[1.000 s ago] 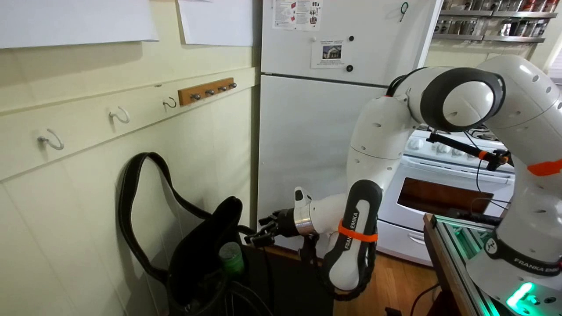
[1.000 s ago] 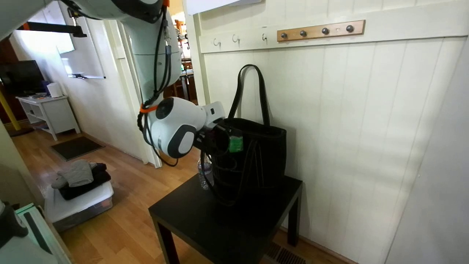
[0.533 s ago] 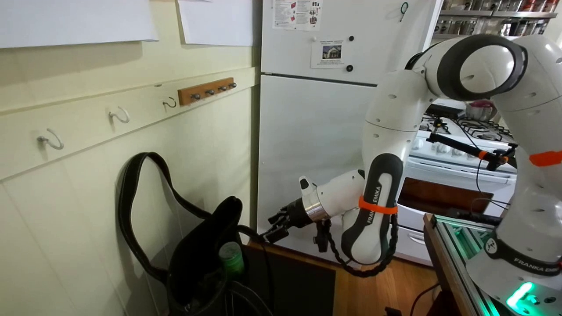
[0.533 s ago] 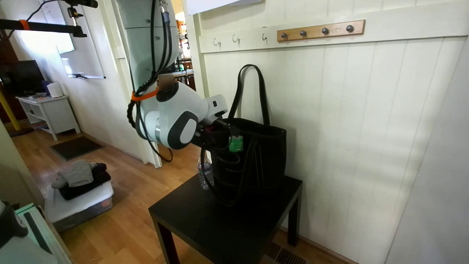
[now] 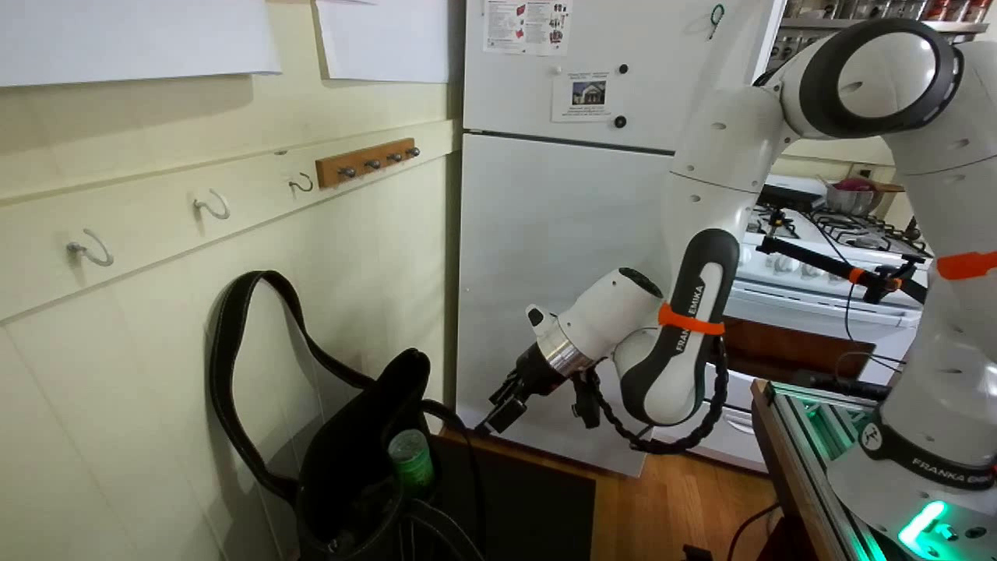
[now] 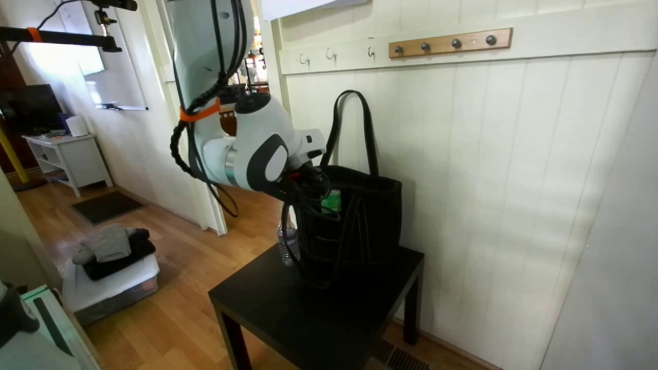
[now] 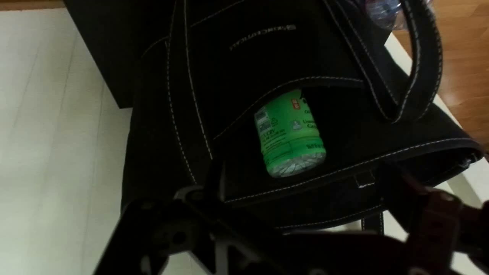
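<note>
Side table (image 6: 288, 308): under black tote bag (image 6: 383, 221) and clear plastic bottle (image 6: 292, 239).
Green-labelled bottle (image 7: 290, 133): partly covered by tote pocket (image 7: 275, 61), ahead of gripper (image 7: 303, 173), not touching.
Gripper: spread apart.

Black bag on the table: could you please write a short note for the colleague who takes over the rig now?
Gripper: open, holding nothing, close to the black bag.
Things: green bottle in the bag's outer pocket, one end showing; bag stands on the black table.
Done: bottle sits in the pocket, not gripped.
Left: perhaps only bringing the gripper clear; this is a judgement.
</note>
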Robot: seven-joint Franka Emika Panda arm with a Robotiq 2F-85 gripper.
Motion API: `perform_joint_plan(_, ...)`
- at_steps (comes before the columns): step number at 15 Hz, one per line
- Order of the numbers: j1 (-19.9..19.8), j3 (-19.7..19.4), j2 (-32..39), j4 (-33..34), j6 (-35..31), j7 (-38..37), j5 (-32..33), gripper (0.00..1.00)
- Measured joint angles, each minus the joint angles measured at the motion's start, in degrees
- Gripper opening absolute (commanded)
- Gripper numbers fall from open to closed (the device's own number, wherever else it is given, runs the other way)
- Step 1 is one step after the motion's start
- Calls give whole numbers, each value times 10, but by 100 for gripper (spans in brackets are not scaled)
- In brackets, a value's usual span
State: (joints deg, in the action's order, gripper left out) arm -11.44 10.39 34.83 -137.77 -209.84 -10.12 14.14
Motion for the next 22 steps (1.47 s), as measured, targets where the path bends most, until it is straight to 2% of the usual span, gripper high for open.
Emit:
perform_joint_plan(4,-81,61,-19,-9,69,-19,50,100)
perform_joint_plan(8,-108,77,-50,-26,135,-19,45,100)
perform_joint_plan(11,-104,72,-85,-39,199,-8,13,100)
perform_joint_plan(15,-78,54,-134,-52,278,35,-41,100)
perform_joint_plan(22,-22,5,-187,-63,359,101,-88,100)
